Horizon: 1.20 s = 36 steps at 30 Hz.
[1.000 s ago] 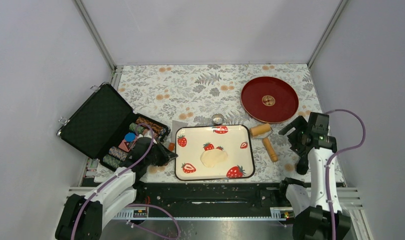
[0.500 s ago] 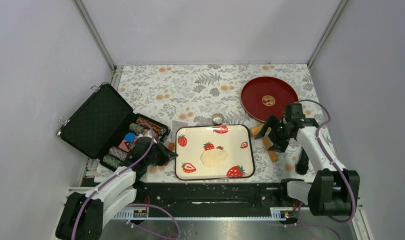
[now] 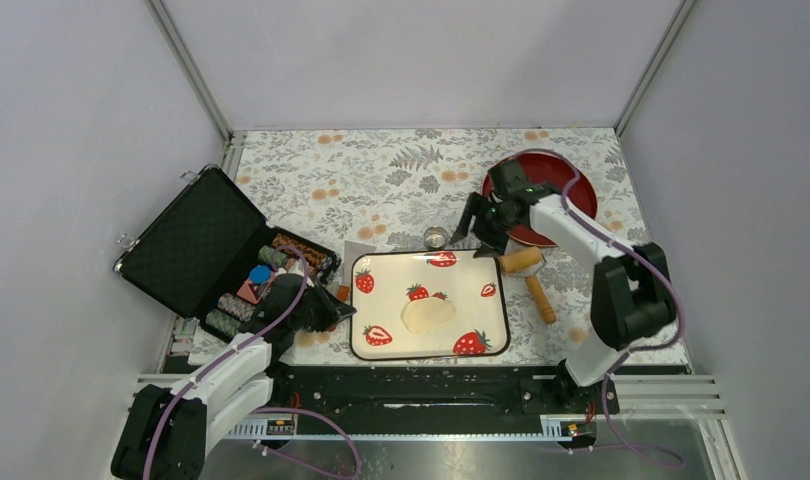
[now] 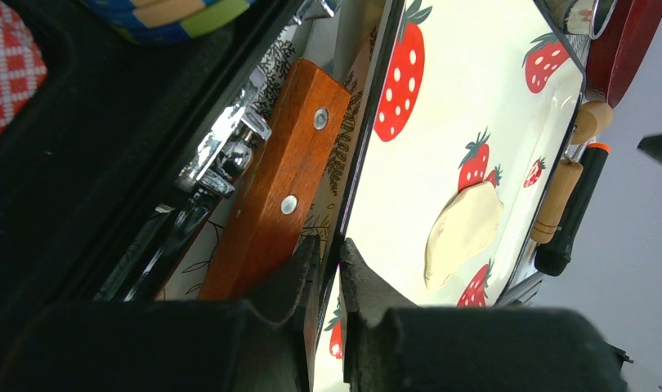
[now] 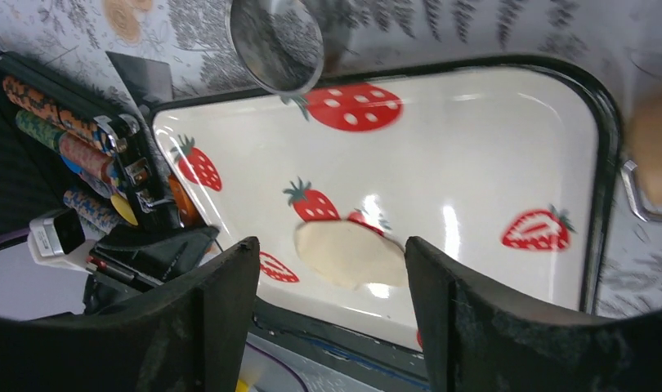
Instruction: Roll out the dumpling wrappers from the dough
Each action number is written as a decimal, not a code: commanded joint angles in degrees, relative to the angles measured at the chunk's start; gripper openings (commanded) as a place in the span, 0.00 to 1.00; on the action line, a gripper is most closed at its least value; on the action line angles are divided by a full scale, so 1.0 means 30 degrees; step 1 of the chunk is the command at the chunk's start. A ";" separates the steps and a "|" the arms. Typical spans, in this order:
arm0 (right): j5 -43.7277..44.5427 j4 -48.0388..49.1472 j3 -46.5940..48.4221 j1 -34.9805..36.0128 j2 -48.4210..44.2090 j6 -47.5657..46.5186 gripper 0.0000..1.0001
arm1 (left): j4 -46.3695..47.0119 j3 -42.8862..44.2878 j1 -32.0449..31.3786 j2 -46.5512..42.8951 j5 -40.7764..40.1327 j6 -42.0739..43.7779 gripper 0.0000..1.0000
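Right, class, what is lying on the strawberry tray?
Only one flattened pale dough sheet lies on the strawberry tray, toward its near edge. Whatever is beneath the dough is covered.

Bright, even light; glare on tray [image 5: 454, 220]

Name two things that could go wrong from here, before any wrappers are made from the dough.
1. The open right hand hangs above the tray, close to the metal ring just beyond its far rim. Reaching for the ring, a finger may catch the rim or knock the ring away.
2. The left hand pinches the tray's left rim; any tug could shift the tray and the dough.
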 commanded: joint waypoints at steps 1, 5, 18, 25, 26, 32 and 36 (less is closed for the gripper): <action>0.0514 0.0171 0.3021 0.0881 0.2578 0.0588 0.71 | -0.0004 -0.0102 0.0271 0.0099 -0.0633 0.0140 0.00; 0.1134 -0.0597 0.5183 0.1123 0.4667 0.0206 0.69 | -0.0004 -0.0151 0.0308 0.0077 -0.0607 0.0127 0.00; 0.2372 -0.3211 0.9931 0.1182 0.9687 -0.1077 0.57 | 0.0201 -0.0118 0.0552 0.0388 -0.0376 0.0200 0.00; 0.2345 -0.3590 1.0783 0.1183 1.0727 -0.1658 0.46 | 0.0493 -0.0148 0.0633 0.0368 -0.0282 0.0218 0.00; 0.2218 -0.3596 1.0817 0.1183 1.0793 -0.1756 0.44 | 0.0479 -0.0152 0.0631 0.0364 -0.0254 0.0207 0.00; 0.1635 -0.3599 1.0792 0.1186 1.1045 -0.2145 0.33 | 0.0490 -0.0190 0.0693 0.0346 -0.0191 0.0230 0.00; 0.1293 -0.3608 1.0878 0.1183 1.1254 -0.2407 0.30 | 0.0485 -0.0206 0.0774 0.0293 -0.0172 0.0221 0.00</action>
